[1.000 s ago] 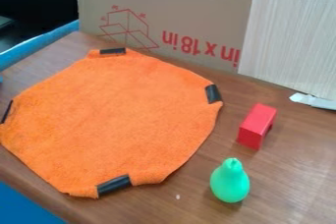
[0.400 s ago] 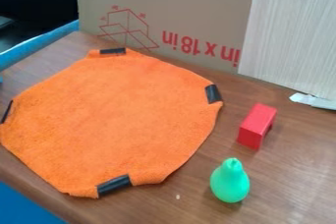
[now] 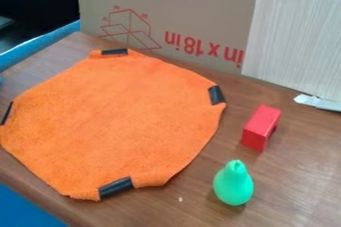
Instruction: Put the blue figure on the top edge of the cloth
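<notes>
An orange cloth (image 3: pixel 116 121) lies flat on the brown wooden table, its corners folded under and held by strips of black tape. Its top edge is at the upper left, with one black strip on it. Nothing rests on the cloth. To its right, near the bottom of the view, a green pear-shaped figure (image 3: pixel 233 185) stands upright on the bare wood, apart from the cloth.
A red block (image 3: pixel 260 127) stands on the table (image 3: pixel 299 171) behind the green figure, right of the cloth. Cardboard (image 3: pixel 180 2) rises along the back, with a pale ribbed panel (image 3: pixel 293 37) at the right. A torn white piece (image 3: pixel 318 102) lies by that panel.
</notes>
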### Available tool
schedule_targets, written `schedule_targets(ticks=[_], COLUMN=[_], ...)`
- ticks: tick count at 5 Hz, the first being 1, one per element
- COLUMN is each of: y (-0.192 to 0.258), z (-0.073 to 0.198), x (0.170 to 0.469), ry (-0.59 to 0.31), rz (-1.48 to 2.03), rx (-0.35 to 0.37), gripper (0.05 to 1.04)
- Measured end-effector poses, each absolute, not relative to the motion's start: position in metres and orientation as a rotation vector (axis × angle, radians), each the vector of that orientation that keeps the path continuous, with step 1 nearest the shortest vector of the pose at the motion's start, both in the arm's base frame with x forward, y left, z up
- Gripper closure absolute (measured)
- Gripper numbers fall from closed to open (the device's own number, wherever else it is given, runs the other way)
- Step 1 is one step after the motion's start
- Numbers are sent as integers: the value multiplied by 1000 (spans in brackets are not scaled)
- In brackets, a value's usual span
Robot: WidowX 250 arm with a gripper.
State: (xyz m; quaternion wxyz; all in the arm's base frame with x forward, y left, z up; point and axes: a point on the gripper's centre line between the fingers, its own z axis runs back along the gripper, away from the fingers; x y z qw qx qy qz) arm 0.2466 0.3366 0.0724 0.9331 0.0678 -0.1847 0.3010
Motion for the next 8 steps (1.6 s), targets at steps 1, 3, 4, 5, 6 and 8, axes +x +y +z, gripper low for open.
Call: schedule_targets(ticks=[1, 3, 4, 5, 6, 8], y=[338, 331, 331, 324, 297, 210], z=[72, 60, 58, 61, 82, 116], x=[248, 251, 250, 255, 271, 315], ry=[-390, -379, -383, -394, -452, -525], rz=[608, 602, 611, 568, 487, 268], rx=[153, 187, 203, 219, 216, 120], gripper=[83, 410, 494, 494, 495, 494])
